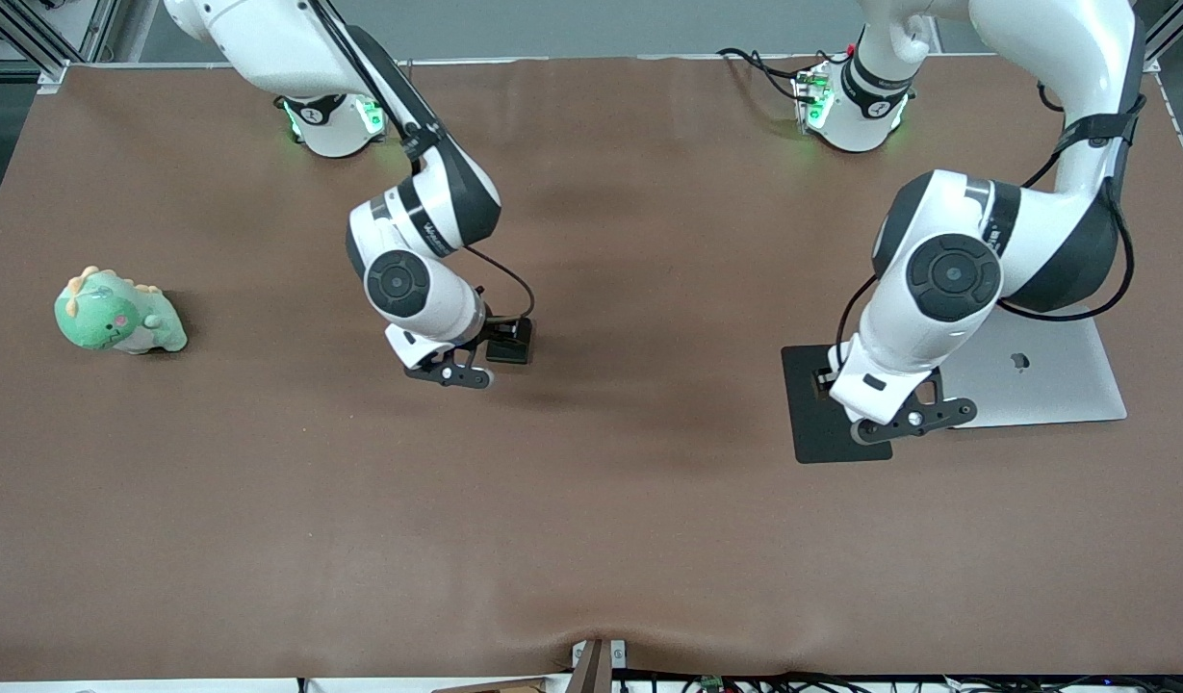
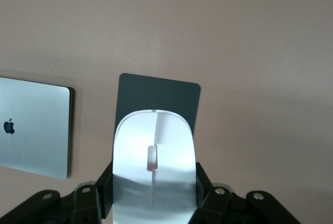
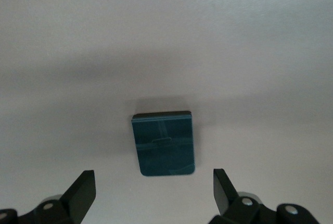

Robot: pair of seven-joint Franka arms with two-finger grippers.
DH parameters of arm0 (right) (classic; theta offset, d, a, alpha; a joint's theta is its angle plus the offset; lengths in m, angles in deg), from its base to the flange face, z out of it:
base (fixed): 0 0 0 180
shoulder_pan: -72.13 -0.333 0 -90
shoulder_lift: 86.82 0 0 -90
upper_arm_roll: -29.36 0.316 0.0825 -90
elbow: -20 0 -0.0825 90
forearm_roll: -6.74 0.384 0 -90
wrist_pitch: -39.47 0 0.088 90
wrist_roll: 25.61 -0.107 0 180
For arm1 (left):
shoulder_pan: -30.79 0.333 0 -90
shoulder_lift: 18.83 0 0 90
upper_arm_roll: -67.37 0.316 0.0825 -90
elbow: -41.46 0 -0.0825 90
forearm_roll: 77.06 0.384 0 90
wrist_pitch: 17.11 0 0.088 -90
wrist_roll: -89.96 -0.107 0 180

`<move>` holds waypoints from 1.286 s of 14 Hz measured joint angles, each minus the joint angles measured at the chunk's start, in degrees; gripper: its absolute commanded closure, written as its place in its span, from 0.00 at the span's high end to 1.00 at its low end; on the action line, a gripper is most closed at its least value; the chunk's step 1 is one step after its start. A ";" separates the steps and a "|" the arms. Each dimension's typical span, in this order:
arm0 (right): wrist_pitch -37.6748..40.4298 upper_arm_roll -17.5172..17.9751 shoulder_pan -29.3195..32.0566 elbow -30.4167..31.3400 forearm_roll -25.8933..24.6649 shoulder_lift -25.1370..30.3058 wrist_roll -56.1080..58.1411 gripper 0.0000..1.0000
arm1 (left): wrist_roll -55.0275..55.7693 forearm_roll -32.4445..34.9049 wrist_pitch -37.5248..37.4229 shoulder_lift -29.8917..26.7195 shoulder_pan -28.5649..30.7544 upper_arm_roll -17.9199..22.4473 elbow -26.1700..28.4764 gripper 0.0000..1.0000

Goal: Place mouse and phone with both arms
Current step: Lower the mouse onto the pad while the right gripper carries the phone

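- Table (image 1: 591, 539): brown and wide, with a laptop (image 1: 1053, 380) at the left arm's end.
- Pad (image 1: 827, 423): black, just beside the laptop.
- Left gripper (image 2: 154, 203): over the pad, clamped on the mouse (image 2: 154, 172).
- Right gripper (image 3: 155, 193): fingers apart, over the phone (image 3: 164, 143), which lies on the table.
- Dinosaur toy (image 1: 117, 313): at the right arm's end.

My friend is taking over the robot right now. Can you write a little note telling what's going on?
Left gripper: shut on the mouse, over the black pad beside the laptop.
Right gripper: open, over the phone lying mid-table.
Done: mouse picked up.
Left: set the mouse down, probably on the pad; grab and place the phone.
The toy dinosaur sits at the right arm's end.
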 measured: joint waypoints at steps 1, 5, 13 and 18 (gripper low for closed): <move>-1.21 -0.01 -0.37 0.72 -0.31 -0.44 0.06 1.00 | -1.78 0.00 1.85 -1.40 1.13 -0.02 2.70 0.30; -1.97 -0.02 -1.17 1.63 -4.78 -1.52 0.16 1.00 | -9.39 -0.39 6.70 -4.83 5.37 -0.07 10.67 0.28; -10.62 -0.02 -3.46 3.83 -6.66 -5.99 -0.65 1.00 | -13.79 -0.61 19.61 -4.85 6.95 -0.09 21.15 0.28; -14.36 -0.08 -3.59 5.41 -6.66 -6.63 -0.71 1.00 | -17.00 -0.62 30.28 -3.38 9.15 -0.09 27.81 0.28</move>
